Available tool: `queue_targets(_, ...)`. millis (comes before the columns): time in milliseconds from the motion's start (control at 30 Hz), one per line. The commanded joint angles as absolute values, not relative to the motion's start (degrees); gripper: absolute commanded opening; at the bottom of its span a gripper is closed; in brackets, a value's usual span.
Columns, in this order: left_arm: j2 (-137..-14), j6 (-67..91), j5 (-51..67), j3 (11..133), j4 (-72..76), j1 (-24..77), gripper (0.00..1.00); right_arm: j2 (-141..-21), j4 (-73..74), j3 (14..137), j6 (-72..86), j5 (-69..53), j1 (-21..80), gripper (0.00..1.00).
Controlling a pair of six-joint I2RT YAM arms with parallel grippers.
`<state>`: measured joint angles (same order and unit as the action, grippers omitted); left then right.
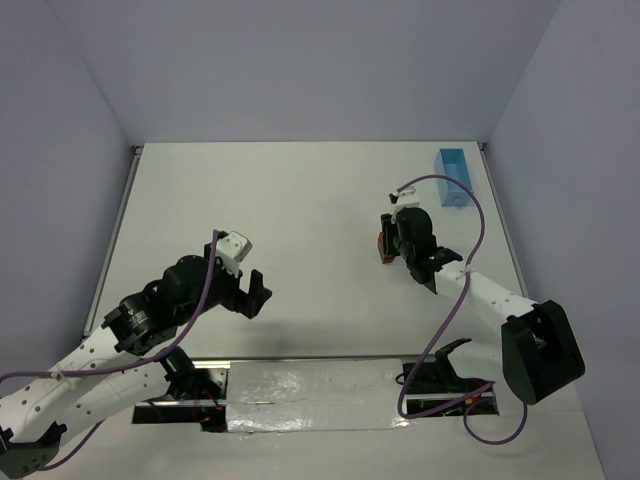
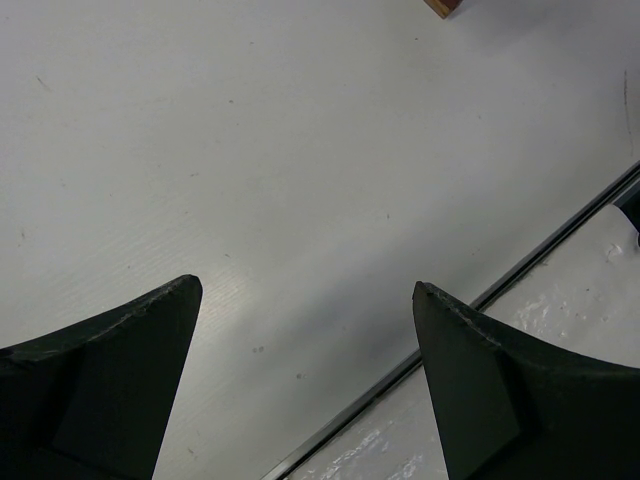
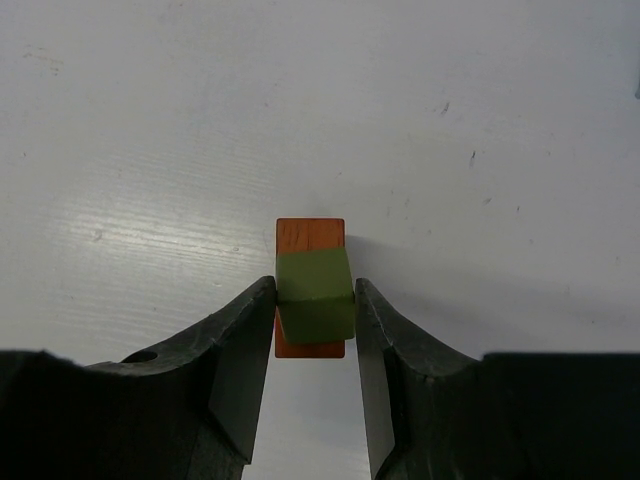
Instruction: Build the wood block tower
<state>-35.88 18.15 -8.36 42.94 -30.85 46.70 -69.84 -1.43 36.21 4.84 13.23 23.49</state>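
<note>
1. The wood block tower stands on the right half of the white surface, about midway between its near and far edges. In the top view it shows only as a small brown-orange shape at the left side of the right arm's tip.
2. In the right wrist view an olive-green block sits between the two dark fingers, turned a little askew. It lies over an orange block, which shows both beyond it and below it.
3. Whether the olive-green block rests on the orange block or hangs just above it cannot be told.
4. The right jaws are narrow and closed on the olive-green block, each inner face touching one side of it.
5. The right arm reaches in from the near right corner, with a purple cable looping over it.
6. A light blue tray stands at the far right of the surface, beyond the tower and apart from it.
7. The left jaws are spread wide and hold nothing; bare surface shows between the two fingers.
8. A corner of a brown-orange block just enters the top edge of the left wrist view, well apart from those fingers.
9. The left arm is bent over the near left part of the surface, well apart from the tower.
10. A metal strip runs along the near edge, with a crinkled silvery sheet beyond it, between the two arm bases.
</note>
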Motion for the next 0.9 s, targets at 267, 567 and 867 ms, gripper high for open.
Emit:
queue_targets(267, -35.86, 17.4, -7.21, 42.89, -28.21, 46.85, 0.99, -71.01, -1.32, 39.11, 5.01, 13.27, 23.56, 0.43)
queue_targets(567, -35.77, 17.4, -7.21, 42.89, -28.21, 46.85, 0.99, -70.66, -1.41, 39.64, 4.83, 13.36, 23.64, 0.41)
queue_targets(867, -35.86, 17.49, -7.21, 42.89, -28.21, 46.85, 0.99, -71.89, -1.32, 40.52, 4.92, 13.36, 23.47, 0.41)
